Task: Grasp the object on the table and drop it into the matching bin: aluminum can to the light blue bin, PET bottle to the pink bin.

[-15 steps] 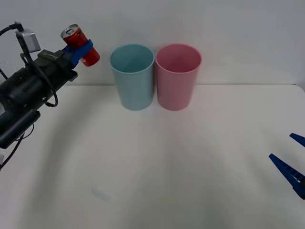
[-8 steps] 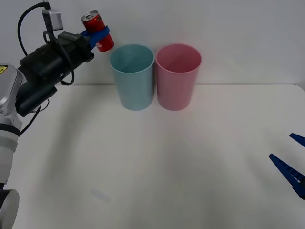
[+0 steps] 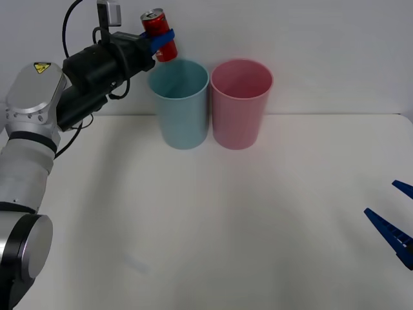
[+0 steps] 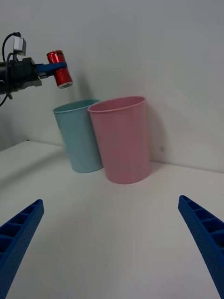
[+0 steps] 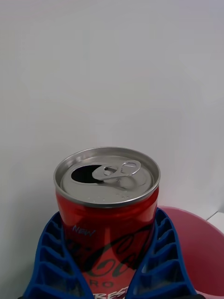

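Observation:
A small red aluminum can (image 3: 158, 33) with an opened silver top hangs in the air, tilted, just above the left rim of the light blue bin (image 3: 179, 103). My left gripper (image 3: 162, 42) is shut on the can (image 5: 107, 219), its blue fingers (image 5: 51, 261) clasping both sides. From the right wrist view the can (image 4: 59, 68) and left gripper (image 4: 52, 68) hover above the light blue bin (image 4: 78, 136). The pink bin (image 3: 241, 103) stands touching the blue one on its right. My right gripper (image 3: 399, 219) rests open near the table's right edge.
The white table (image 3: 213, 226) stretches in front of both bins, with a white wall close behind them. A faint small mark (image 3: 135, 263) lies on the table at the front left. The pink bin's rim (image 5: 196, 224) shows behind the can in the left wrist view.
My left arm has carried the can to the right, from well left of the light blue bin to just above its left rim. The right gripper has stayed still.

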{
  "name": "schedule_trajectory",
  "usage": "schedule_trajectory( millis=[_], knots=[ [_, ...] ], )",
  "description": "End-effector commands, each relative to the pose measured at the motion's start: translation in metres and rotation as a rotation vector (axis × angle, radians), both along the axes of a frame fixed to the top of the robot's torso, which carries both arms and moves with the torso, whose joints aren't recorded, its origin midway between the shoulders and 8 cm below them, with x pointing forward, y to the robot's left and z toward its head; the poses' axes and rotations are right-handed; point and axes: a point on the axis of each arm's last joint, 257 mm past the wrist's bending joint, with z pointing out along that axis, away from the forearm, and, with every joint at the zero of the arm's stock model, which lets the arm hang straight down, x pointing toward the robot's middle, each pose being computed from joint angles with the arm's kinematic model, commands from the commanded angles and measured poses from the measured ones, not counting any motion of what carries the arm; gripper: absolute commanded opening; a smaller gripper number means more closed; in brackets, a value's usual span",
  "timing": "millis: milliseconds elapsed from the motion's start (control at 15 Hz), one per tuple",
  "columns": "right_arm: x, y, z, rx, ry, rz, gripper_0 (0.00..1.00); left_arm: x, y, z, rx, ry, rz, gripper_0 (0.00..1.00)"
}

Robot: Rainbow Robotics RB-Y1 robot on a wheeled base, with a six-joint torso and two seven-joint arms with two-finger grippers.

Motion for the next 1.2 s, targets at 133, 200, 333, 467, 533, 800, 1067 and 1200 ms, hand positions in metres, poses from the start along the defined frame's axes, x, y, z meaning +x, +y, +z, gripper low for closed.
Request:
schedule_trajectory(
  millis=[133,200,333,467,533,800,1067,1200],
  knots=[
    [0.0,0.0,0.0,0.0,0.0,0.0,1.0,0.007,-0.013,0.0,0.007,-0.001,0.016,0.01],
    [0.0,0.0,0.0,0.0,0.0,0.0,1.0,0.007,-0.014,-0.002,0.011,-0.001,0.019,0.01],
    [0.0,0.0,0.0,0.0,0.0,0.0,1.0,0.007,-0.014,-0.002,0.011,-0.001,0.018,0.02],
    [0.0,0.0,0.0,0.0,0.0,0.0,1.0,0.007,-0.013,-0.002,0.012,-0.003,0.02,0.09],
    [0.0,0.0,0.0,0.0,0.0,0.0,1.0,0.007,-0.013,-0.001,0.011,-0.004,0.02,0.45],
    [0.0,0.0,0.0,0.0,0.0,0.0,1.0,0.007,-0.011,-0.002,0.004,-0.004,0.021,1.0],
    [0.0,0.0,0.0,0.0,0.0,0.0,1.0,0.004,-0.001,-0.009,-0.03,0.007,0.022,1.0],
    [0.0,0.0,0.0,0.0,0.0,0.0,1.0,-0.002,0.008,-0.008,-0.048,-0.004,0.023,1.0]
  ],
)
